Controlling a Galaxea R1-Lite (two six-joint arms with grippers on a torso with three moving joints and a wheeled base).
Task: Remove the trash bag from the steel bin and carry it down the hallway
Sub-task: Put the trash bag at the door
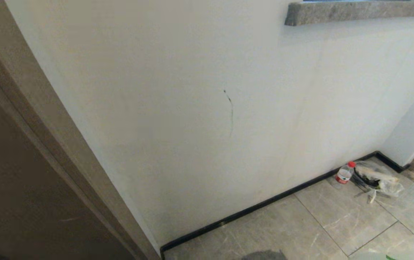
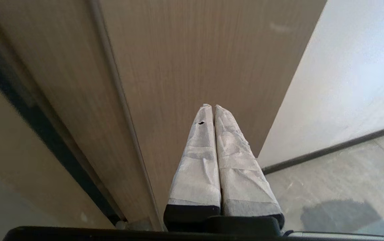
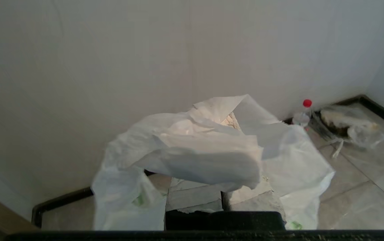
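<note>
While the hallway (image 1: 336, 220) runs on along the wall (image 1: 192, 108) toward a far corner, the open room is found ahead and to the right of the right gripper (image 3: 223, 187), where bare floor tiles stretch out. On the left a wooden door (image 2: 185, 50) and its frame stand close in front of the left gripper (image 2: 213, 107), which is clenched on nothing and parked — that side is hemmed in. The bag (image 3: 205, 157) is already out of the bin, which is not seen in any view; it is draped over and around the right gripper, whose wrapped fingers (image 3: 192, 197) are shut on its plastic, its loose folds hanging to either side. So the load lies at the right hand itself, and the coming move is judged to be a carry, not a reach. Ahead and right of that hand, against the baseboard (image 1: 264, 202), a clear bag (image 1: 378, 178) of dark rubbish lies just beside a red-capped bottle (image 1: 344, 174) — both should be passed on their open side.
</note>
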